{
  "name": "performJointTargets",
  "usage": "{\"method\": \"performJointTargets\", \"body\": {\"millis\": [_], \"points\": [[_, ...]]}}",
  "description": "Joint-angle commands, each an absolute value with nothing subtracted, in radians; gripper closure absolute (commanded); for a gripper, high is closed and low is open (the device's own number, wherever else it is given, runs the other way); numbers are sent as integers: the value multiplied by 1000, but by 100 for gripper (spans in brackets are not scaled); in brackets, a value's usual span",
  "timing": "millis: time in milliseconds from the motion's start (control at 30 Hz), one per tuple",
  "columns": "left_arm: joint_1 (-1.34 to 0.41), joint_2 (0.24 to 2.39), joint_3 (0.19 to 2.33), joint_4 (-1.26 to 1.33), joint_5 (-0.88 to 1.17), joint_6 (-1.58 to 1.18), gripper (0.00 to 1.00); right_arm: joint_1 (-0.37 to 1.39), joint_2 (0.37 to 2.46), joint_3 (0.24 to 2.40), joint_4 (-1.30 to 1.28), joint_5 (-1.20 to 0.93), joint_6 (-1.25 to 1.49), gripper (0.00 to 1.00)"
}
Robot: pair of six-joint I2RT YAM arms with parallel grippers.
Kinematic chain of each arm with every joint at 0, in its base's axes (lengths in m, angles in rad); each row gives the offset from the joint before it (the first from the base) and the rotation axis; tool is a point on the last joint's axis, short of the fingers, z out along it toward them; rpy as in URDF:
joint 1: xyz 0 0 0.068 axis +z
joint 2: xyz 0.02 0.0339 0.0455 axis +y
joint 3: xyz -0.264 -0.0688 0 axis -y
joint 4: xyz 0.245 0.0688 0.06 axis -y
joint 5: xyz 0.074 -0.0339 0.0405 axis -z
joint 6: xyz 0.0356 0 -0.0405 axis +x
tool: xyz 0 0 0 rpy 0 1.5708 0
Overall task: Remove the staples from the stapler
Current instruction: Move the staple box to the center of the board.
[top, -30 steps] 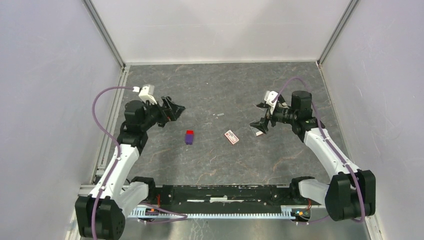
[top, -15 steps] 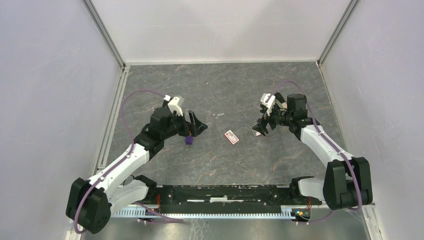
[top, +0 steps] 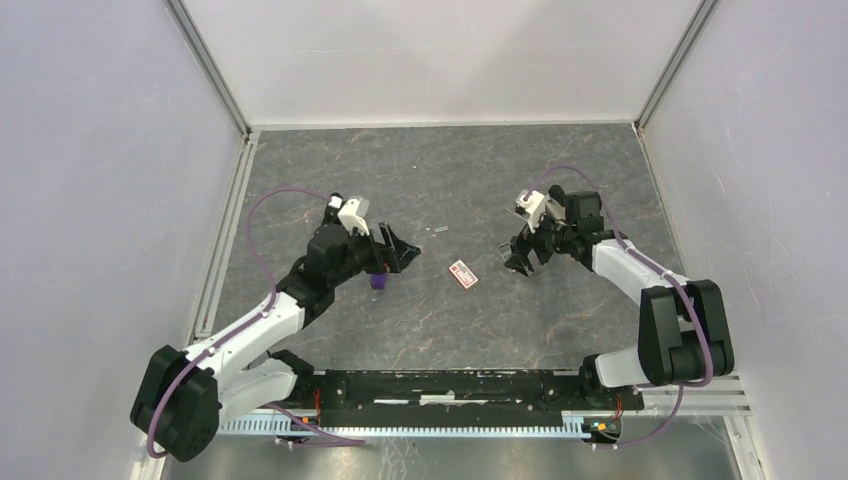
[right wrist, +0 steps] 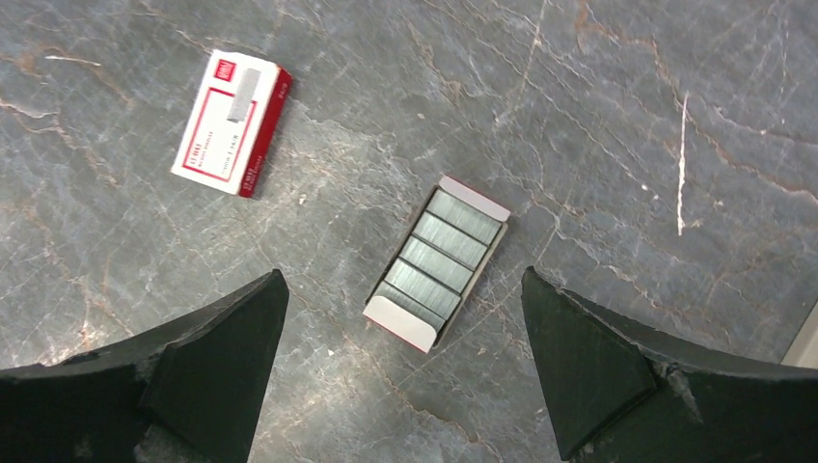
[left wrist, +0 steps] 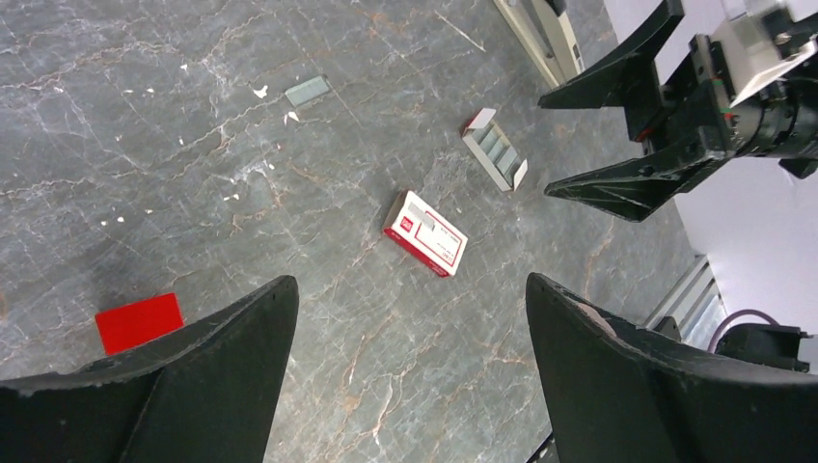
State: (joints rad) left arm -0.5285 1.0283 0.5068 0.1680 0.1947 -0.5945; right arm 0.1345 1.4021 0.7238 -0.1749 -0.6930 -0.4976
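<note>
Seen from above, your left pincer [top: 404, 258] is spread wide and partly hides a small block [top: 378, 282], which is purple on its side. Your right pincer [top: 511, 258] is wide too and grips nothing. Between them lies a flat red-and-white cardboard box [top: 462, 273]. A short grey strip of staples [top: 440, 231] lies apart, farther back. The worktop [top: 420, 170] looks like dark grey stone with pale and brownish veins. Plain pale walls with metal rails [top: 211, 68] close it on three sides.

In the left wrist view, the block shows a flat red top [left wrist: 139, 321] just beside one matte black finger. Farther off is the box, and past it an open paper tray [left wrist: 495, 148].

In the right wrist view, this tray [right wrist: 439, 260] lies under the gap between the fingers, and shiny grey staple bars fill it in rows.

The left wrist view shows the stapler, at the top edge beyond the tray.
</note>
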Motion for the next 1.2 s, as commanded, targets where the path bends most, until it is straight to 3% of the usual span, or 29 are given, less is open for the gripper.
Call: {"method": "performJointTargets", "body": {"millis": [0,367,1167], "points": [[-534,1011,476,275,165,-638,7,133,1431,771,-141,-622,-448,2],[-534,989,463,297,149,-634,0,173,1511,826,-164,-513,-446,2],[-534,899,446,238,92,-600,0,269,1604,843,-166,-440,-438,7]]}}
